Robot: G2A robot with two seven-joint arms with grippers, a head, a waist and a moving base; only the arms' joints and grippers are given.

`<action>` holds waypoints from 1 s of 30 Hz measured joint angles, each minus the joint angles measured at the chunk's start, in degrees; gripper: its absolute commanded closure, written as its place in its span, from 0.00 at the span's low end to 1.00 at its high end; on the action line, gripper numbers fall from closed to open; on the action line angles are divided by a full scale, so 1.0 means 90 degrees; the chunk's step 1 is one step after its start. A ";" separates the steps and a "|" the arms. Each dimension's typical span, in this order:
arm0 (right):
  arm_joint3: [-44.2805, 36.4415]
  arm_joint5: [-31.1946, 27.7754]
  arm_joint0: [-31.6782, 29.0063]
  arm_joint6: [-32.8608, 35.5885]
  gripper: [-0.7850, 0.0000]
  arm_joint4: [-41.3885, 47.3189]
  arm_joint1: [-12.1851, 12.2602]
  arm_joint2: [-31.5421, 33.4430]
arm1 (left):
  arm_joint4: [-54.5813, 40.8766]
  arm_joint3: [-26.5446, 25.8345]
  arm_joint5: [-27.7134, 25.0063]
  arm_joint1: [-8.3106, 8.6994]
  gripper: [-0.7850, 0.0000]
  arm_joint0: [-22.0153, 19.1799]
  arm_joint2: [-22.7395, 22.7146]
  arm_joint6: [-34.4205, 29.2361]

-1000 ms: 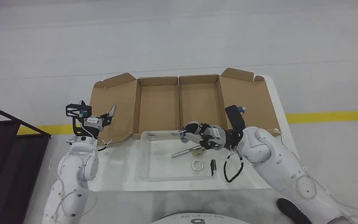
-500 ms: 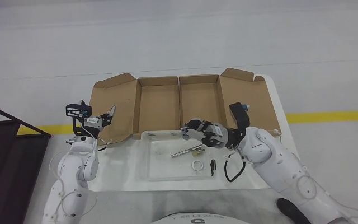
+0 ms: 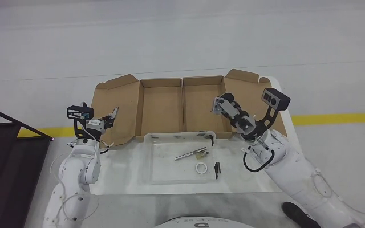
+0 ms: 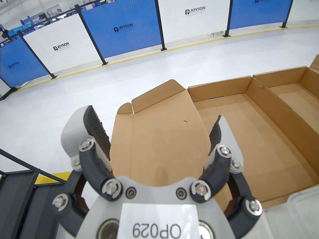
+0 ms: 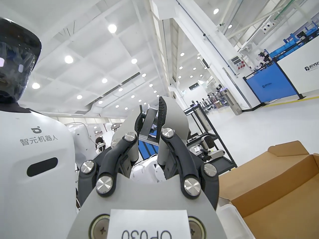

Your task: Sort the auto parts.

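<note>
My right gripper [image 3: 218, 106] is held up above the right compartment of the open cardboard box [image 3: 202, 91], pointing upward. It is shut on a small grey metal part [image 5: 149, 123], which is pinched between its ribbed pads near the tips [image 5: 151, 111]. A clear plastic tray [image 3: 154, 174] in front of the box holds a thin metal rod [image 3: 190, 154], a white ring [image 3: 201, 168] and a small black part [image 3: 217, 168]. My left gripper [image 3: 112, 114] hangs open and empty over the box's left flap [image 4: 154, 135], with its fingers [image 4: 96, 128] wide apart.
The box has two bare compartments side by side [image 4: 239, 125] and flaps spread out left and right. The white table's [image 3: 122, 176] front edge lies just beyond the tray. A black rack [image 3: 17, 154] stands off the table's left side.
My right gripper has lifted out of the tray with the small metal part and swung up and back over the box's right compartment. The left arm has stayed still.
</note>
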 measured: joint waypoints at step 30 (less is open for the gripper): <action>-0.0738 0.2897 -0.1136 -0.2648 1.00 -0.7021 -0.0497 0.0874 | 0.0000 0.0000 0.0000 0.0000 0.00 0.0000 0.0000 0.0000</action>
